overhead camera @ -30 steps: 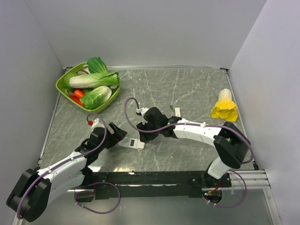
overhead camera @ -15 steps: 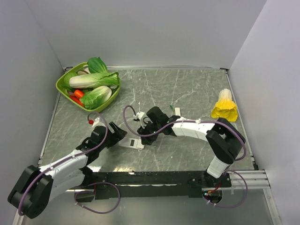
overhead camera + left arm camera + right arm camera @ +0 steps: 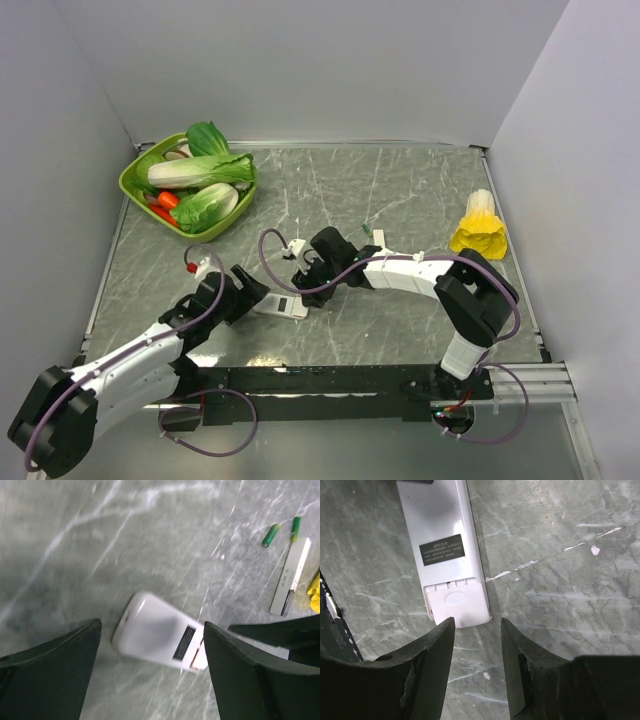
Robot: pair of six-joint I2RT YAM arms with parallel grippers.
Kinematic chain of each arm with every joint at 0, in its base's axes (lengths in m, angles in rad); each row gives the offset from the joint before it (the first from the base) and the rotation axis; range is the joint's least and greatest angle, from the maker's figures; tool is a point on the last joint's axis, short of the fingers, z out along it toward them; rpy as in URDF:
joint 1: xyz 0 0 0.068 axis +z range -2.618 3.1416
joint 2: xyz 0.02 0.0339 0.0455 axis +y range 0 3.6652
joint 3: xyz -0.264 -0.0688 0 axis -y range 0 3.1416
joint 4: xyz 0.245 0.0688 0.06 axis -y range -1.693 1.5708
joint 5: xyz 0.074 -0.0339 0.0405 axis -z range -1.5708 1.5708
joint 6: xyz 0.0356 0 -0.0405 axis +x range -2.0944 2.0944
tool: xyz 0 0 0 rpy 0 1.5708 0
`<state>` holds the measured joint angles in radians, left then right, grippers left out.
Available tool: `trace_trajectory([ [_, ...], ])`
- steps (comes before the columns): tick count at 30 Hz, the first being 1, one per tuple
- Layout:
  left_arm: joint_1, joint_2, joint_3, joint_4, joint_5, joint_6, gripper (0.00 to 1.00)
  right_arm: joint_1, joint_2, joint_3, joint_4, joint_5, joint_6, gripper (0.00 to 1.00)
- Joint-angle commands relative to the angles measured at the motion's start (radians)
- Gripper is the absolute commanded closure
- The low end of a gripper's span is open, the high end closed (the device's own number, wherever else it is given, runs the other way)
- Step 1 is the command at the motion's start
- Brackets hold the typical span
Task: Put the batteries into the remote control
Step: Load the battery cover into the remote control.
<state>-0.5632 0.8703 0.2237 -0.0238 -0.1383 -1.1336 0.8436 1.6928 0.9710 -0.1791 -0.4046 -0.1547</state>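
The white rectangular remote control (image 3: 160, 632) was flanked by the released left tool (image 3: 152, 624). Its ribbed cover (image 3: 456, 602) was shown only before the released right tool (image 3: 477, 621).

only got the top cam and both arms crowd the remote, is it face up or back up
observer: back up. The right wrist view shows the remote control with its plain white back and a dark label facing the camera.
operator: battery cover off
observer: no, the ribbed cover sits closed, at the end just ahead of the right gripper.
operator: left arm gripping it
observer: no. In the left wrist view the remote control lies free on the table between the wide open fingers of the left gripper, with a gap on each side.
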Motion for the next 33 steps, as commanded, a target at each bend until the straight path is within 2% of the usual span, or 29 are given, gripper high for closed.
trace_trajectory([
  [1, -0.081, -0.036, 0.048, -0.263, -0.086, -0.176, 0.14, -0.006, 0.002, 0.044, 0.030, 0.003, -0.025, 0.51],
  [4, -0.164, -0.033, 0.048, -0.263, -0.098, -0.262, 0.19, -0.006, 0.005, 0.052, 0.036, -0.010, -0.029, 0.51],
  [8, -0.207, 0.001, 0.049, -0.254, -0.122, -0.347, 0.29, -0.006, 0.019, 0.069, 0.033, -0.025, -0.040, 0.51],
  [16, -0.216, 0.085, 0.036, -0.127, -0.100, -0.361, 0.36, -0.006, 0.061, 0.094, 0.015, -0.034, -0.059, 0.52],
  [21, -0.216, 0.154, 0.048, -0.088, -0.080, -0.353, 0.44, -0.006, 0.082, 0.104, 0.012, -0.045, -0.054, 0.52],
  [28, -0.216, 0.154, 0.036, -0.056, -0.061, -0.361, 0.51, -0.003, 0.079, 0.098, -0.002, -0.045, -0.042, 0.54],
  [33, -0.216, 0.160, 0.031, -0.028, -0.046, -0.357, 0.53, 0.003, 0.059, 0.080, 0.007, -0.053, -0.013, 0.61],
])
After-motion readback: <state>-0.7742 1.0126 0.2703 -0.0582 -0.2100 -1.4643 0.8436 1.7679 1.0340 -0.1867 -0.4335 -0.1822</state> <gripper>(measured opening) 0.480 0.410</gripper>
